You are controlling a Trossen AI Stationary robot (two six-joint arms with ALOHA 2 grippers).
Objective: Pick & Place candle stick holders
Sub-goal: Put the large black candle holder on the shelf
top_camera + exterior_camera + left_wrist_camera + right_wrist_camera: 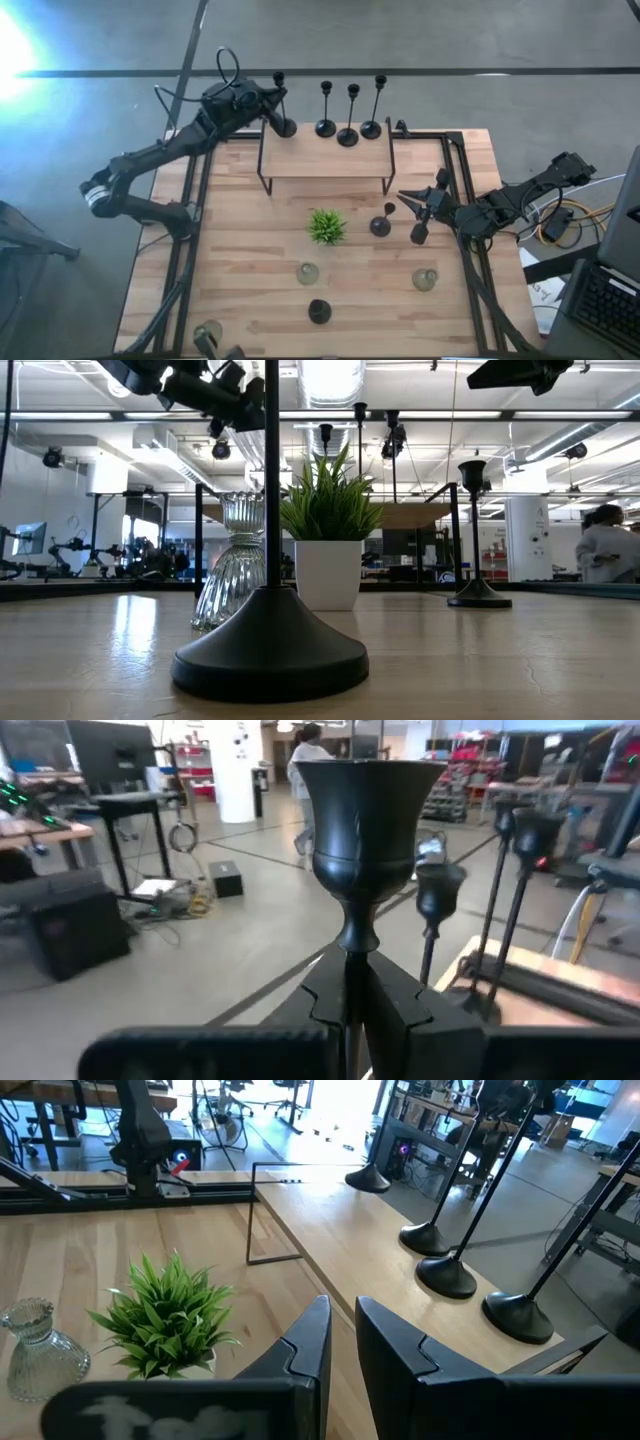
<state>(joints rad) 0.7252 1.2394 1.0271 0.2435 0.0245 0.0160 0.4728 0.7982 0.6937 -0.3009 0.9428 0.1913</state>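
My left gripper [272, 108] is at the far left corner of the raised wooden shelf [325, 158], shut on a slim black candle stick holder [283, 118]. Three more black holders [348, 130] stand on their round bases along the shelf's far edge. On the table below are one short black holder [381, 225] [419, 236], a black one near the front [319, 311], and three glass ones [308, 272] [425, 279] [207, 333]. My right gripper [412, 201] hovers at the right, nearly shut, with nothing between its fingers [322, 1342]. My left gripper pinches the holder's thin stem [352, 965] just below the cup [365, 810], between its two fingers. The fingers reach in level from the table's left side and lie across the stem. The holder stands upright. I cannot tell whether its base [286, 128] rests on the shelf.
A small spiky green plant [326, 226] in a white pot stands mid-table in front of the shelf. Black metal rails [462, 190] run along the table's left and right sides. There is bare wood on the shelf's near half and on the table's left part.
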